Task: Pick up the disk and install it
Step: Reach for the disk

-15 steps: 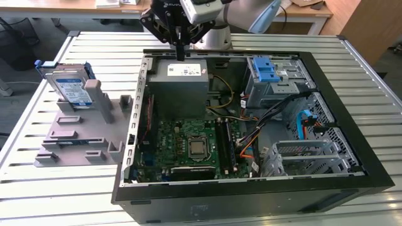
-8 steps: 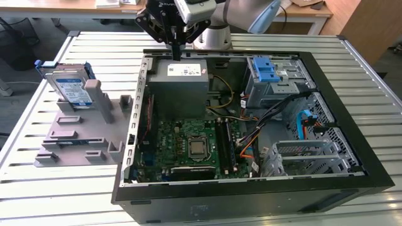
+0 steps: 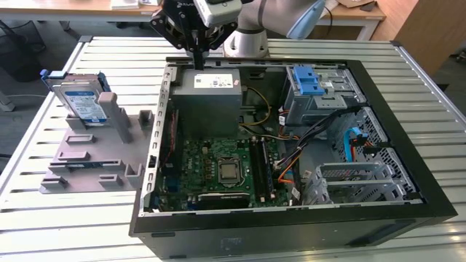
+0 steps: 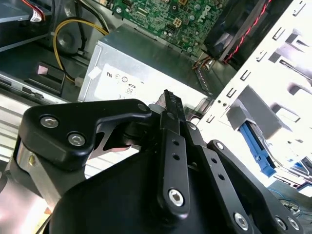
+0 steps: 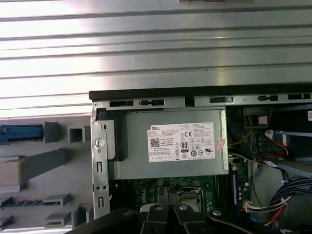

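Black hand (image 4: 170, 102), silver screws (image 4: 176, 197); grey arm (image 3: 248, 38), blue cap (image 3: 304, 22).

Disk (image 3: 82, 102): silver, white-blue label, blue rails; upright in grey fixture (image 3: 93, 157), exterior view's left.

The work surface is a metal table (image 3: 43, 218) made of long pale slats with narrow grooves between them. In the first wrist view the slats (image 5: 156, 48) shine strongly, so bright light falls on them from above. Behind the table, in the exterior view, stands a wooden desk (image 3: 58, 10), and a second wooden desk (image 3: 357, 13) with a white leg is toward the exterior view's right. A brown wooden panel (image 3: 426, 27) rises in that corner. The floor (image 3: 18, 123) on the exterior view's left is grey.
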You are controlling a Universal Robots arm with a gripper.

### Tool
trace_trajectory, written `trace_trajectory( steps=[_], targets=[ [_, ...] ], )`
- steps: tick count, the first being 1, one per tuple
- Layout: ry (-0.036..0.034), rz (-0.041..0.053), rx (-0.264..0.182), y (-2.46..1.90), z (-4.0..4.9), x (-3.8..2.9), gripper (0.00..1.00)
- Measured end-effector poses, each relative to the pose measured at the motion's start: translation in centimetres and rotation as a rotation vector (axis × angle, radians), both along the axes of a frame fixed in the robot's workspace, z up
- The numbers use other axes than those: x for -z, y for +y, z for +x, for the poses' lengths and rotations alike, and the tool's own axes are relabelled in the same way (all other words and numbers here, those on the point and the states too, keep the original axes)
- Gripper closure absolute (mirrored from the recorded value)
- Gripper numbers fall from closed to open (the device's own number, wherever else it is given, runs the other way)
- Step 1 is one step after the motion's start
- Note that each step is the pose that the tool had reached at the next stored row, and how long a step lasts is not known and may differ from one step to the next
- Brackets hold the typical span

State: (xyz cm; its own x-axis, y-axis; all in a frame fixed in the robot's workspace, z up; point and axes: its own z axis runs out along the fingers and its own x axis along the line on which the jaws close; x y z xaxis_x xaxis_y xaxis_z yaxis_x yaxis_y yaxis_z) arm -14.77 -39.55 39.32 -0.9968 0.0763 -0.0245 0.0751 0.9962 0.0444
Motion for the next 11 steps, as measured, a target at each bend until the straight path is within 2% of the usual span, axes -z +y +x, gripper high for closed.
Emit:
trace_trajectory(
  steps=[4, 11],
  targets=[
    [0.0001, -0.0002, 0.000, 0.05, -0.35, -0.01, 0.89],
    [0.0001, -0.0001, 0.000, 0.04, -0.41, 0.00, 0.89]
  ],
)
